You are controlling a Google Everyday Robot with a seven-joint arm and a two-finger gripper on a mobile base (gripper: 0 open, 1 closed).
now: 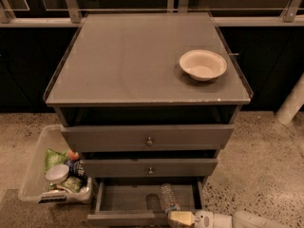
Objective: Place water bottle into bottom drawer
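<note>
The water bottle [168, 197] is a small clear crinkled bottle. It sits in the right part of the open bottom drawer [123, 198], slightly tilted, with its lower end at my gripper. My gripper [180, 217] reaches in from the lower right at the drawer's front edge, its pale fingers right at the bottle's near end. The white arm [237, 220] trails off to the right along the floor. The middle drawer [149, 167] and top drawer [148, 137] stand above, less pulled out.
A white bowl [203, 64] sits on the grey cabinet top [133, 61]. A clear bin [42, 170] with packets and a cup stands on the speckled floor left of the cabinet. A white pole [292, 101] is at the right.
</note>
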